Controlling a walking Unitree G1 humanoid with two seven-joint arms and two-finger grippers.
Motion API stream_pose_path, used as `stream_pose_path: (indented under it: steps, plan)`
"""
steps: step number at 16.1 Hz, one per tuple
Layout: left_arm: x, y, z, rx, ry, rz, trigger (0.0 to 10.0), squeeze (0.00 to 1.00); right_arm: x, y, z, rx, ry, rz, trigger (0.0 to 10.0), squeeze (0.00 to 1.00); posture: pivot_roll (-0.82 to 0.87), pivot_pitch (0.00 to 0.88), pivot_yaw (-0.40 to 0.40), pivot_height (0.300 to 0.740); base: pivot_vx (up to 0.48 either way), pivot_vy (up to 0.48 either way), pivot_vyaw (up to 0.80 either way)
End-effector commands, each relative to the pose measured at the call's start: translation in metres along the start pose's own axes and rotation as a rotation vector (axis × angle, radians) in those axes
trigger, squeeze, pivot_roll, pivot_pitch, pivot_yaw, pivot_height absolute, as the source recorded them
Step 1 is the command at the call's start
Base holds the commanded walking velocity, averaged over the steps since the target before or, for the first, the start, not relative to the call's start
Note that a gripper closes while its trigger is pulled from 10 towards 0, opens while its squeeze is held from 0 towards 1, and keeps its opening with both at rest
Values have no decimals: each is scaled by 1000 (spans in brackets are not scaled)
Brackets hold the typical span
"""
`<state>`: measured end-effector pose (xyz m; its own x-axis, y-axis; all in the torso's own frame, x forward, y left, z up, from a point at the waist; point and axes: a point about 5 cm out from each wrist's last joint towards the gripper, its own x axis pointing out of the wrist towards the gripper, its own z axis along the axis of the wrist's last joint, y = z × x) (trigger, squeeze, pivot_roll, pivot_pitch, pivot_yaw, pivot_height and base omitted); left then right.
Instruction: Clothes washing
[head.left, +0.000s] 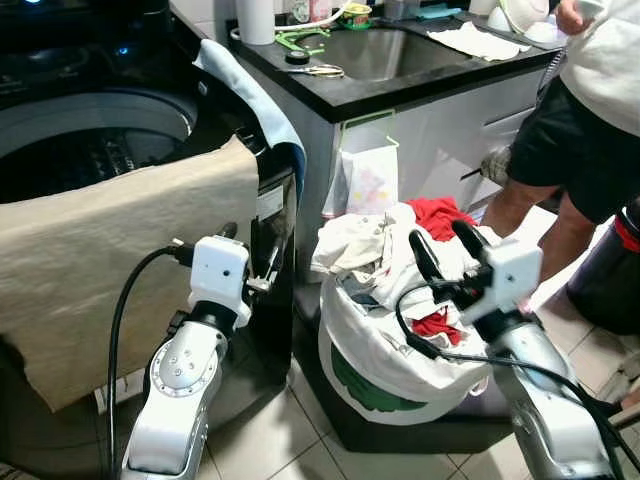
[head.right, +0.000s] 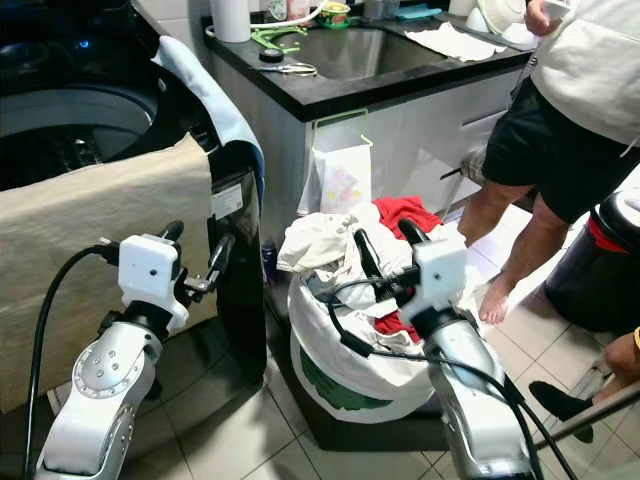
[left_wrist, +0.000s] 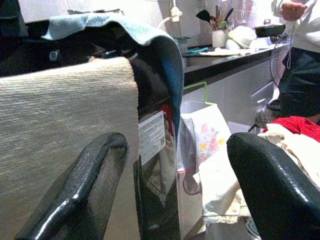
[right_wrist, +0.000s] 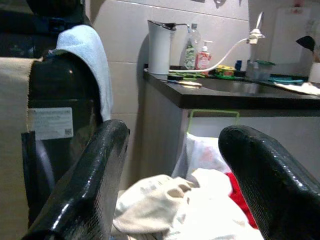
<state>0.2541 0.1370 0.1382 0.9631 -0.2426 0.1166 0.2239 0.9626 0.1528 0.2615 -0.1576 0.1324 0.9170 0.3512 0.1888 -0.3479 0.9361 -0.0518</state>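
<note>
My right hand (head.left: 448, 243) hovers just above the laundry bag (head.left: 375, 360), its two black fingers spread wide and holding nothing. The white bag sits on a low dark platform between the washing machine (head.left: 110, 140) and the dark desk (head.left: 400, 85), heaped with pale clothes (head.left: 355, 245) and a red garment (head.left: 440, 215). My left hand (head.left: 250, 262) is raised beside the machine's front corner, fingers also apart and empty. A beige mat (head.left: 110, 250) hangs over the machine's rim, and a light blue towel (head.left: 255, 100) drapes its corner. A white label (left_wrist: 151, 136) on the machine's side is too blurred to read. A floral bag (head.left: 370, 180) hangs from the desk's edge. A person (head.left: 580, 110) stands at the desk, close behind the laundry bag.
</note>
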Motion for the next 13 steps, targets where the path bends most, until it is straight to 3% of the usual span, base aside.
stream_pose_path:
  steps: [1, 5, 13]
  plan:
    - [0, 0, 5, 15, -26, -4, 10000, 0, 1, -1, -5, -8, 30, -3, 10000, 0, 103, 0, -32, 740, 334, 281, 0]
    - [-3, 2, 4, 33, -25, 4, 10000, 0, 6, 7, -14, -12, 61, 30, 10000, 0, 127, 0, -46, 740, 399, 202, 0]
    - [-7, 6, 2, 52, -3, 27, 10000, 0, 23, 6, -16, 7, 77, 46, 10000, 0, 138, 0, -55, 740, 0, 0, 0]
